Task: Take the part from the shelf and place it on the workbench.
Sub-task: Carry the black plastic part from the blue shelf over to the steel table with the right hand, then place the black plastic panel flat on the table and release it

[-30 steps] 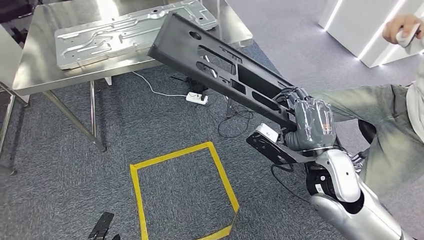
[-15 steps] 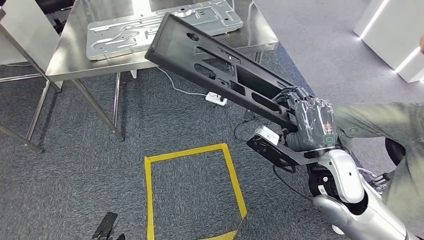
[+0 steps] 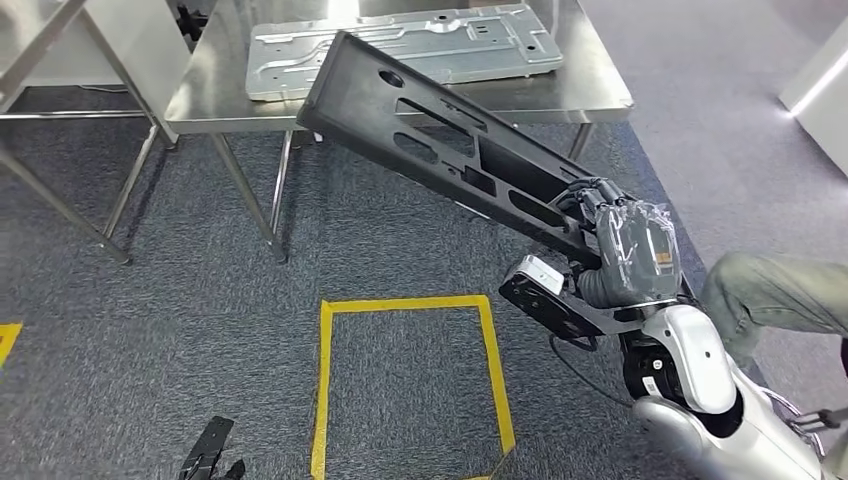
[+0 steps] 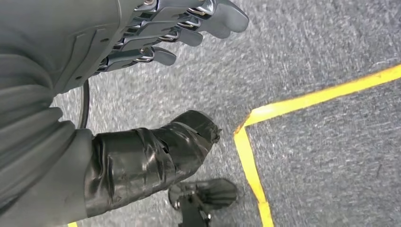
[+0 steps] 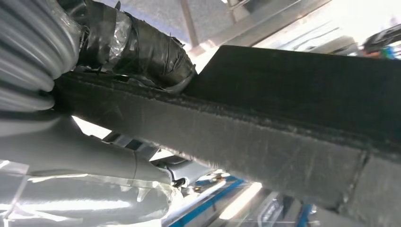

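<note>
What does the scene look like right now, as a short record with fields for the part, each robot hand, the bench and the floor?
part: long black panel with cutouts, tilted, far end over the bench edge, not yet set down
right robot hand: grips the panel's near end
left robot hand: holds nothing, fingers apart, hangs over the carpet
bench: steel table, a silver plate lies flat on it
floor: grey carpet, yellow tape square
person: a trouser leg at the right edge

Grey carpet (image 3: 200, 300) bears a yellow taped square (image 3: 410, 380); a white, perhaps lit, panel (image 3: 815, 85) stands far right.
</note>
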Tool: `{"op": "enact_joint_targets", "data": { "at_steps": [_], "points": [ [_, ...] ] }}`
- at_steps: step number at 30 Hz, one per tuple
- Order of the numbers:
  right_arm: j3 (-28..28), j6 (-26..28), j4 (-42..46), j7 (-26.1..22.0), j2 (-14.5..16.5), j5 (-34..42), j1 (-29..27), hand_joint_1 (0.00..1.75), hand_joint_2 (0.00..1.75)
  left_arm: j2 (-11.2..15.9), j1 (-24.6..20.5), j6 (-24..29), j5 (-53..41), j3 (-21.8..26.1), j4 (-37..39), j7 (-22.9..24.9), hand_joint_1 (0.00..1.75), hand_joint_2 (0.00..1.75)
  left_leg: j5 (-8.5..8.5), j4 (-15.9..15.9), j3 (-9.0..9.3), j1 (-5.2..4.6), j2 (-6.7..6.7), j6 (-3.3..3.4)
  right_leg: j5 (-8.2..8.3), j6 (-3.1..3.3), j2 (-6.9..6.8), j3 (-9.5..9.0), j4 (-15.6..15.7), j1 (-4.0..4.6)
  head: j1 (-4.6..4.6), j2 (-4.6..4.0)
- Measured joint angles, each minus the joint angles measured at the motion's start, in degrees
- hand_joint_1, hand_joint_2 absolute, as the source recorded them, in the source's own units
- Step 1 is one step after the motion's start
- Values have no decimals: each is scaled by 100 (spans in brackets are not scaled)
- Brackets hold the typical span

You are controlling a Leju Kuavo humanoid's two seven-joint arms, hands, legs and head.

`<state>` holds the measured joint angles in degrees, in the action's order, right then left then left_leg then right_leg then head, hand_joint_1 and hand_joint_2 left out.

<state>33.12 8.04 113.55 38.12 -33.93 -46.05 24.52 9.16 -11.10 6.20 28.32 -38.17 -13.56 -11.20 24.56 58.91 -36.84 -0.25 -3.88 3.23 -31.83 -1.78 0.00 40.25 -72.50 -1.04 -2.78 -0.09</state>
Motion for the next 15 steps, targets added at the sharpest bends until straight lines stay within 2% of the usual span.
{"op": "enact_joint_targets", "data": {
  "at_steps": [1, 3, 4, 5, 7, 8, 10, 11, 13, 14, 15],
  "points": [
    [0, 0, 1, 0, -4, 0, -1, 175, 175, -2, 0, 0, -1, -1, -1, 0, 0, 175, 15, 19, 10, 4, -68, -13, 236, 6, 68, -144, 366, -9, 1, 0],
    [-2, 0, 4, 0, -19, 1, 0, 175, 175, -7, -8, 0, -1, -1, -2, -1, 0, 175, 47, 68, 0, 3, -194, -59, 500, 23, 295, -432, 1011, -31, -3, 0],
    [-3, 0, 7, 1, -27, 1, -2, 175, 175, -9, -13, 1, -1, -2, -2, 0, 0, 175, 51, 83, -17, 12, -250, -88, 529, 32, 373, -511, 1175, -28, -1, 0],
    [-4, 0, 11, 2, -33, 1, -3, 175, 175, -9, -11, 2, -1, -2, -1, 0, 0, 175, 46, 82, -35, 20, -308, -122, 502, 49, 388, -540, 1219, -17, 1, 0],
    [-5, 0, 19, 5, -40, 1, 2, 175, 175, -6, 14, 9, -3, -2, -1, 2, 0, 175, 31, 63, -57, 42, -390, -187, 521, 106, 269, -572, 1265, -12, 7, 0],
    [-5, 0, 22, 7, -40, 0, 6, 175, 175, -5, 25, 20, -10, -2, -1, 3, 0, 175, 62, 106, -83, 35, -316, -217, 533, 139, 205, -598, 1298, -20, 3, 0],
    [-7, -2, 32, 7, -41, -1, 12, 175, 175, -4, 20, 77, -39, -2, -2, 13, 0, 175, 250, 440, -246, 30, -15, -265, 546, 194, 79, -646, 1351, -22, -26, 0],
    [-8, -5, 36, 10, -42, -2, 8, 175, 175, -7, 8, 122, -59, -4, -2, 21, 0, 175, 409, 784, -418, 33, 152, -293, 537, 213, 12, -661, 1358, -5, -38, 0],
    [-9, -13, 39, 28, -45, -2, -7, 175, 175, -13, -3, 214, -91, -21, -2, 47, 0, 175, 634, 1433, -764, 65, 284, -332, 514, 244, -128, -675, 1355, 21, -48, 0],
    [-9, -16, 43, 49, -49, -2, -23, 175, 175, -17, 4, 260, -103, -35, -2, 59, 0, 175, 625, 1557, -840, 79, 308, -345, 499, 248, -197, -685, 1353, 27, -51, 0],
    [-13, -19, 51, 71, -58, -2, -44, 175, 175, -21, 14, 318, -111, -48, -2, 71, 0, 175, 503, 1429, -782, 91, 329, -351, 482, 243, -260, -700, 1353, 30, -53, 0]
  ]
}}
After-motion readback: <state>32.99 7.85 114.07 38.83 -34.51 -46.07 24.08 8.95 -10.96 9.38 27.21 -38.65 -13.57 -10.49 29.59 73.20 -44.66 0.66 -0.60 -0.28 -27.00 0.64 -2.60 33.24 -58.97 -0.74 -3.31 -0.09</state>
